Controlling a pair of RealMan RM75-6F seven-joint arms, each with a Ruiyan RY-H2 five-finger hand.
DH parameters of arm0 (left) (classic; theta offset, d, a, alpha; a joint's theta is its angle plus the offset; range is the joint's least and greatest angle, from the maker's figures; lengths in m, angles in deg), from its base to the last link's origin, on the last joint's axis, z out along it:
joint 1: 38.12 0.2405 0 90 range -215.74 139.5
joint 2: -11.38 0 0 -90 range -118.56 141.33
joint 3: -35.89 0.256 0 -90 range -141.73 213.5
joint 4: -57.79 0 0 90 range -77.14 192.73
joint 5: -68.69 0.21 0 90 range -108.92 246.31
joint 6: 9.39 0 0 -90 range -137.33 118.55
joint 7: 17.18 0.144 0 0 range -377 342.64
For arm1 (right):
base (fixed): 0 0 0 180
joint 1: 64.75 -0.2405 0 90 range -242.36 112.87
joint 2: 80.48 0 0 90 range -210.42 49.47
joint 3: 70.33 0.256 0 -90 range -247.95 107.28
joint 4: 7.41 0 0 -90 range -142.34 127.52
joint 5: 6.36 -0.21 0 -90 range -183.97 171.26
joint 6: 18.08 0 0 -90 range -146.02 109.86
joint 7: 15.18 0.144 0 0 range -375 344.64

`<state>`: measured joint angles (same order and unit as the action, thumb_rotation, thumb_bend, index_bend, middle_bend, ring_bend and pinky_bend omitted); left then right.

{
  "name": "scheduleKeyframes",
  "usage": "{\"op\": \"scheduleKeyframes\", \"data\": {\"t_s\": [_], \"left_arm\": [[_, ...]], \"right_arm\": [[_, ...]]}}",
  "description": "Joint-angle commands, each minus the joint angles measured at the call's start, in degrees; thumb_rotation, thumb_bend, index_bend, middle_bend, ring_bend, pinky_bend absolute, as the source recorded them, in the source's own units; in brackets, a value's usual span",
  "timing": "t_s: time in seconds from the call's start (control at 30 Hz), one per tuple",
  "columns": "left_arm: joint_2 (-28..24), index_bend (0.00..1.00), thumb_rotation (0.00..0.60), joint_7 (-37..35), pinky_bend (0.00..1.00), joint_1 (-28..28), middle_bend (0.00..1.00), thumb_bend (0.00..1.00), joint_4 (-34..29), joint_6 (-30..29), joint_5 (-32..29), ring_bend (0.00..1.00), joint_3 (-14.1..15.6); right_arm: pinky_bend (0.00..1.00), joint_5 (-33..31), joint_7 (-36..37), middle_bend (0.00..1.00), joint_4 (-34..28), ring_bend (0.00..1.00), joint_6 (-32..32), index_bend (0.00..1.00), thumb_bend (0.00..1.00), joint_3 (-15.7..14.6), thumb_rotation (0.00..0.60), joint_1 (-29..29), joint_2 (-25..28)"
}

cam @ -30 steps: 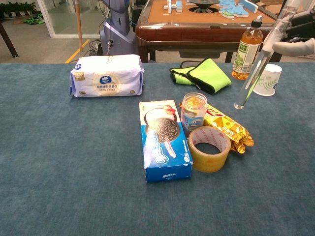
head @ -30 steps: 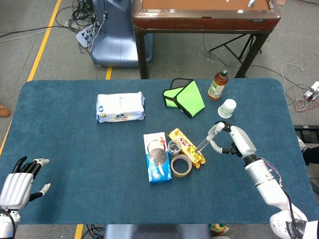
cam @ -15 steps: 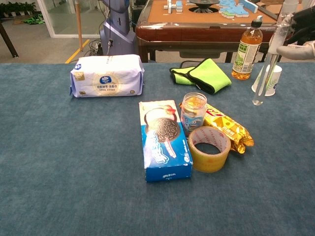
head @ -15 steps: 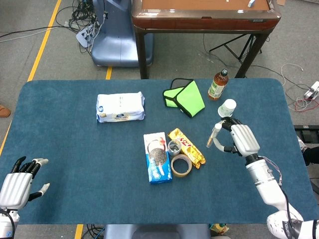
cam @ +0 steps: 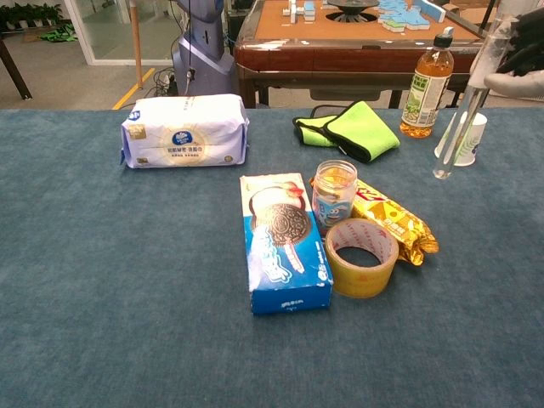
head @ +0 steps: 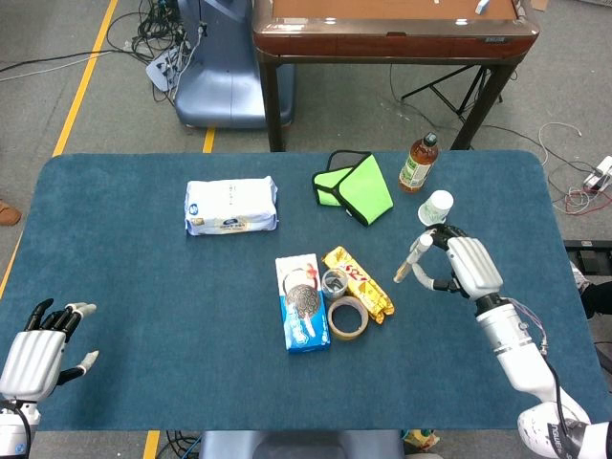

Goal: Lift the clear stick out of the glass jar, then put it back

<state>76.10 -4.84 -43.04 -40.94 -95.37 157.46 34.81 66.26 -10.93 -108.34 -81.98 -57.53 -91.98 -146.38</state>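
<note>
Clear stick (cam: pixel 463 106): held clear of the glass jar (cam: pixel 334 195), above the table (head: pixel 143 277) at the jar's 3 o'clock in the head view, well apart from it; tilted, upper end toward the right hand (head: pixel 457 268), lower end toward the jar side; in the chest view its lower tip hangs in front of the white paper cup (cam: pixel 467 138). Right hand: clamped on the stick's upper end, fingers (cam: pixel 515 82) curled round it. Glass jar: upright on the table, mouth open, between the blue cookie box (head: pixel 301 302) at its 9 o'clock and the yellow snack packet (head: pixel 359 282) at its 3 o'clock, both just beside it; roll of tape (head: pixel 347 317) lying flat at its 6 o'clock, touching or nearly so. Further out: green cloth (head: pixel 356 186) at 12 o'clock; tea bottle (head: pixel 418 163) at 1 o'clock, with the paper cup near it; white tissue pack (head: pixel 231 205) at 10 o'clock. Left hand (head: pixel 38 349): at the table's near left corner, holding nothing, fingers spread apart.
</note>
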Motion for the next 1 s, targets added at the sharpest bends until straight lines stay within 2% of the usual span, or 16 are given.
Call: {"op": "scheduleKeyframes", "data": {"t_s": [0.03,0.13,0.37,0.47,0.67,1.0], "left_arm": [[0.05,0.25,0.600,0.09,0.08,-0.11,0.25,0.24,-0.03,0.13,-0.03,0.30,-0.05],[0.16,0.25,0.600,0.17,0.08,-0.16,0.25,0.24,-0.06,0.21,-0.06,0.30,-0.03],[-0.14,0.25,0.600,-0.22,0.08,0.24,0.25,0.24,0.15,-0.25,-0.14,0.30,0.12],[-0.29,0.25,0.600,-0.41,0.08,0.42,0.25,0.24,0.16,-0.56,-0.08,0.30,0.15],[-0.26,0.25,0.600,-0.57,0.08,0.58,0.25,0.24,0.23,-0.70,-0.02,0.30,0.26],[-0.17,0.25,0.600,-1.14,0.08,0.82,0.25,0.24,0.93,-0.72,-0.33,0.30,0.33]], "right_arm": [[0.19,2.20,-15.38,0.42,5.23,0.21,-8.25,0.68,0.52,-0.90,0.600,0.76,-4.03],[0.19,0.86,-13.06,0.42,3.50,0.21,-6.85,0.68,0.52,-0.81,0.600,0.80,-4.23],[0.19,-1.57,2.80,0.42,-2.95,0.21,0.50,0.68,0.52,0.98,0.600,-0.12,-1.94],[0.19,-0.47,5.78,0.42,-3.53,0.21,1.32,0.68,0.52,1.59,0.600,-0.81,-2.20],[0.19,0.73,6.72,0.42,-3.86,0.21,2.35,0.68,0.52,2.54,0.600,-3.21,-4.86],[0.19,-0.76,2.68,0.42,-0.58,0.21,3.08,0.68,0.52,3.66,0.600,-7.27,-11.13]]}}
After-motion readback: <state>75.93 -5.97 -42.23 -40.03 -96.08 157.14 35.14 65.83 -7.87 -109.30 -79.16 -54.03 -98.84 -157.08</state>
